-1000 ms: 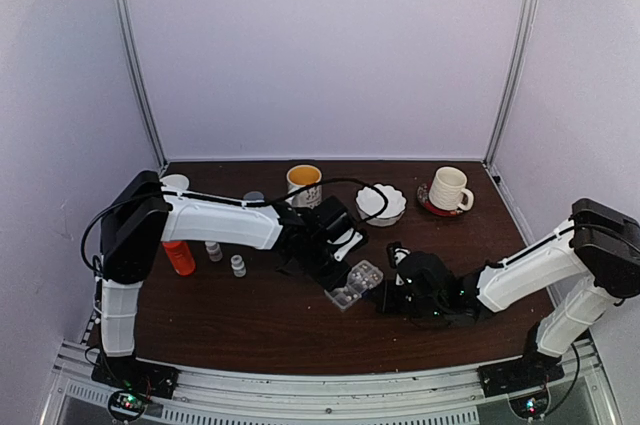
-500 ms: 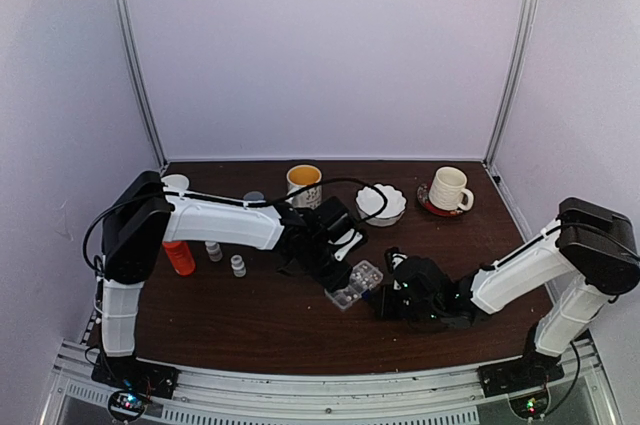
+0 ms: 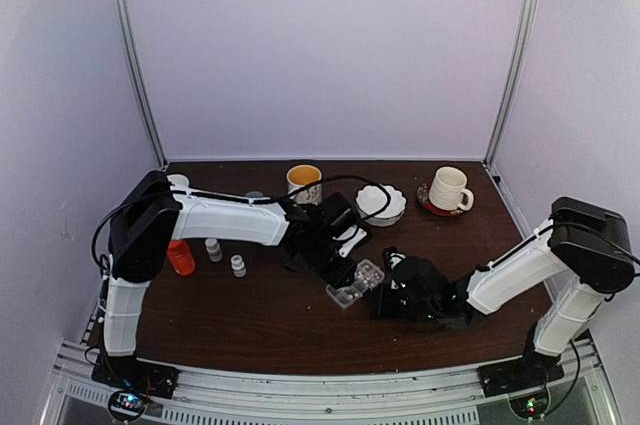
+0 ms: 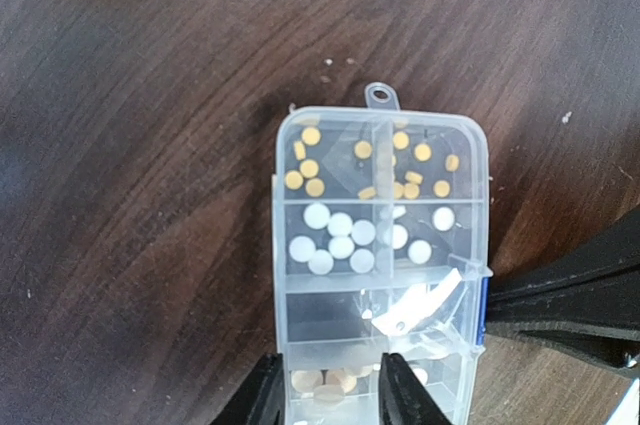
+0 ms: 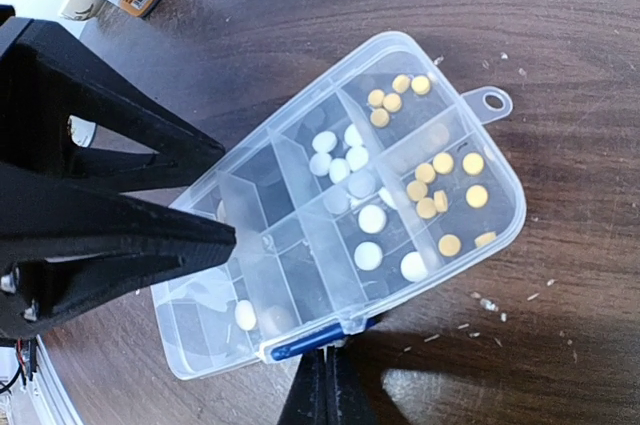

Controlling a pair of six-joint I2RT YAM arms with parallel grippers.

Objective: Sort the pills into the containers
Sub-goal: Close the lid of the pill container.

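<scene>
Dark brown tabletop (image 3: 250, 330), matt, with streaky wood grain and a few pale crumbs (image 5: 485, 303) scattered across it. Around it, plain pale lilac walls (image 3: 320, 45), smooth and bare, with slim metal uprights (image 3: 135, 75) in the back corners and a ribbed aluminium rail (image 3: 320, 387) along the near edge.

Along the back: a mug (image 3: 304, 183) with a yellow inside, a white scalloped bowl (image 3: 381, 203), a cream mug (image 3: 448, 188) on a red saucer (image 3: 433, 208). Off to the left: an orange bottle (image 3: 180, 257), cylindrical, and two small white bottles (image 3: 238, 265).

Near the middle, lying flat: the pill box (image 4: 330, 317), a clear plastic rectangle with rounded corners, a small hanging loop at one end and a blue latch (image 5: 305, 340) on one long side. Inside, thin clear dividers marking out two rows of compartments (image 5: 300, 275). Pills (image 4: 340, 240): small flat discs, yellow-tan in the pair of compartments nearest the loop, white in the next pair, a few pale tan ones at the end away from the loop.

Left end effector (image 4: 333, 395): black angular fingers, narrowly parted, nothing held, poised over one compartment at the end away from the loop, tan pills showing in the gap. Contact with the box impossible to tell. Right end effector (image 5: 325, 385): closed tight, nothing between the fingers, tips right at the latch side of the box.
</scene>
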